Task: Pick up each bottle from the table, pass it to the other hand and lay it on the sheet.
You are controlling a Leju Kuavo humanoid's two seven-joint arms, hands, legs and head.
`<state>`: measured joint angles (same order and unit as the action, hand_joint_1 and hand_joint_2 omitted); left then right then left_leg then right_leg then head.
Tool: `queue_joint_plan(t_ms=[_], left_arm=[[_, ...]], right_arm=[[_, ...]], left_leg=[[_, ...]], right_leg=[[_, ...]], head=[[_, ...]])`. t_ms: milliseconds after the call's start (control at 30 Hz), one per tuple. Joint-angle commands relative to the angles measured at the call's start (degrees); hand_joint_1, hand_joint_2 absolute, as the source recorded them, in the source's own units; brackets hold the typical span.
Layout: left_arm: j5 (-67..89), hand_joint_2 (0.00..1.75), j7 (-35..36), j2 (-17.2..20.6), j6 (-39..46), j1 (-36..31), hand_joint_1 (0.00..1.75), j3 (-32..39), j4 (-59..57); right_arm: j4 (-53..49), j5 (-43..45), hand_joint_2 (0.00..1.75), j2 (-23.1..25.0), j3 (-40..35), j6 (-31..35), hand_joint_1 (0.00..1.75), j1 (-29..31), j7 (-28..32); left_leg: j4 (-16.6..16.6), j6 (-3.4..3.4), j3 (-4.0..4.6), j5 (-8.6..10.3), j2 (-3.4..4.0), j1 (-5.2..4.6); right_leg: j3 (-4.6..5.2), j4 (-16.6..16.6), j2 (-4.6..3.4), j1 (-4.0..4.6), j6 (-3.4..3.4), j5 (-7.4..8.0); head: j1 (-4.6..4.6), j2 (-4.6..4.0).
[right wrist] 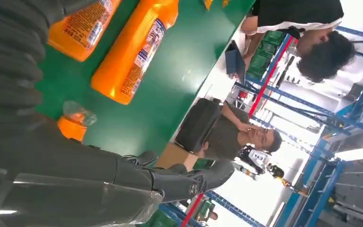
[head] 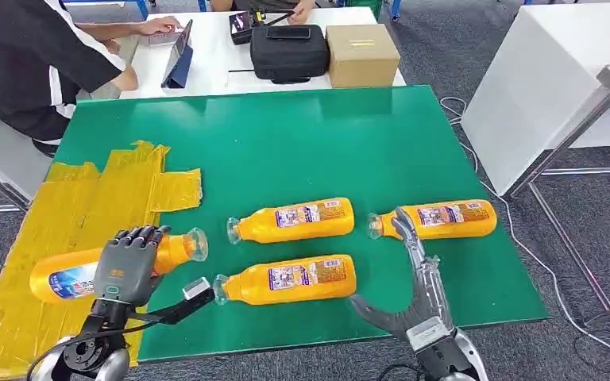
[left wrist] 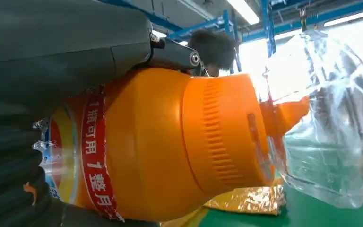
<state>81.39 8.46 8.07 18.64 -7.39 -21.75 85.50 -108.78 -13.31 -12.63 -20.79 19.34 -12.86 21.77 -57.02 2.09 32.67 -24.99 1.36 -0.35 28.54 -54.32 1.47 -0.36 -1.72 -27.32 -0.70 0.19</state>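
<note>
Bottle [head: 71,274] in left hand [head: 127,266], over sheet [head: 63,214]

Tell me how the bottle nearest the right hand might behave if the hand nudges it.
The bottle lies on its side on the smooth green table, so it would probably roll or slide. It may be full of liquid, so possibly heavy for its size. The right hand is open beside it, and the glossy label may be slippery.
</note>
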Motion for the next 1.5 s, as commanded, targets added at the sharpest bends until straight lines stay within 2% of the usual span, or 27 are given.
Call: queue_joint_plan(t_ms=[33,133,267,667,700,733,767,1000,1267,1400,1500], left_arm=[[-2.5,1.75,-0.6,2.2,2.1,-3.9,1.75,-1.1,-10.5],[-2.5,1.75,-0.6,2.1,2.1,-3.9,1.75,-1.2,-10.5],[-3.0,1.75,-0.3,4.3,2.8,-3.6,1.75,-0.1,-14.2],[-12.3,1.75,-2.6,3.0,3.3,-4.8,1.75,-0.6,-23.0],[-12.2,1.75,-2.5,3.1,3.3,-4.7,1.33,-0.6,-23.1],[-12.3,1.75,-3.1,3.1,3.6,-5.2,0.19,-1.7,-24.4],[-13.0,1.75,-3.2,3.1,4.0,-5.1,0.00,-2.5,-24.7],[-14.9,1.75,-1.9,2.8,2.1,-2.3,0.00,-2.9,-23.3],[-18.2,1.75,-2.0,4.3,3.0,0.0,0.00,-1.5,-23.6],[-22.2,1.75,-1.6,7.2,4.1,4.6,0.00,-0.5,-18.8],[-30.1,1.75,-2.2,8.3,6.6,10.0,0.00,2.1,-10.9]], right_arm=[[2.0,-1.4,1.75,0.3,-2.7,0.5,0.00,0.2,-0.8],[2.1,-1.4,1.75,0.2,-2.6,0.5,0.00,0.2,-0.8],[4.0,-2.1,1.75,0.0,-4.3,1.2,0.00,0.8,-0.6],[3.3,0.6,1.75,-4.7,-7.1,8.2,0.00,-0.9,0.9],[3.4,0.6,1.75,-4.8,-7.2,8.3,0.00,-0.9,0.9],[2.7,0.5,1.75,-5.9,-8.0,8.7,0.00,-1.0,1.0],[1.9,0.8,1.75,-6.9,-8.7,9.8,0.00,-1.2,1.6],[0.5,2.7,1.75,-9.6,-11.1,11.5,0.00,-2.2,1.4],[-1.0,1.1,1.75,-9.0,-11.7,9.5,0.00,-1.4,0.7],[0.7,1.8,1.75,-8.9,-11.3,7.2,0.00,-1.4,1.3],[0.4,0.5,1.75,-9.7,-11.2,9.4,0.00,-2.7,2.1]], left_leg=[[0.1,-0.14,-0.21,-0.01,-0.11,0.03],[0.1,-0.18,-0.21,-0.05,-0.12,0.06],[0.1,-0.11,-0.13,-0.01,-0.05,0.04],[0.1,-0.15,-0.22,-0.05,-0.13,0.06],[0.1,-0.11,-0.19,-0.03,-0.13,0.02],[0.1,-0.16,-0.24,-0.04,-0.20,0.03],[0.1,-0.12,-0.18,-0.02,-0.18,0.02],[0.1,-0.15,-0.28,-0.06,-0.11,-0.02],[0.2,-0.16,-0.43,-0.07,0.13,-0.02],[0.1,-0.11,-0.51,-0.07,0.12,-0.02],[0.2,-0.17,-0.61,-0.11,0.26,0.00]], right_leg=[[-0.23,0.1,-0.07,0.00,0.07,-0.02],[-0.23,0.1,-0.13,0.03,0.08,-0.05],[-0.14,0.1,-0.08,0.03,0.05,-0.01],[-0.27,0.1,-0.11,0.02,0.05,-0.04],[-0.24,0.1,-0.06,-0.01,0.04,-0.03],[-0.30,0.1,-0.05,-0.01,0.06,-0.05],[-0.24,0.1,-0.01,-0.01,0.04,-0.04],[-0.30,0.1,-0.14,-0.05,0.05,-0.06],[-0.40,0.1,-0.38,-0.04,0.07,0.00],[-0.48,0.1,-0.29,-0.03,0.06,-0.01],[-0.55,0.1,-0.49,-0.02,0.08,-0.01]], head=[[-0.02,-0.02],[0.00,-0.02],[0.00,-0.02],[-0.04,-0.02],[0.00,0.00],[-0.02,-0.02],[0.00,-0.02],[0.00,-0.02],[0.02,-0.02],[0.04,-0.02],[0.00,-0.02]])
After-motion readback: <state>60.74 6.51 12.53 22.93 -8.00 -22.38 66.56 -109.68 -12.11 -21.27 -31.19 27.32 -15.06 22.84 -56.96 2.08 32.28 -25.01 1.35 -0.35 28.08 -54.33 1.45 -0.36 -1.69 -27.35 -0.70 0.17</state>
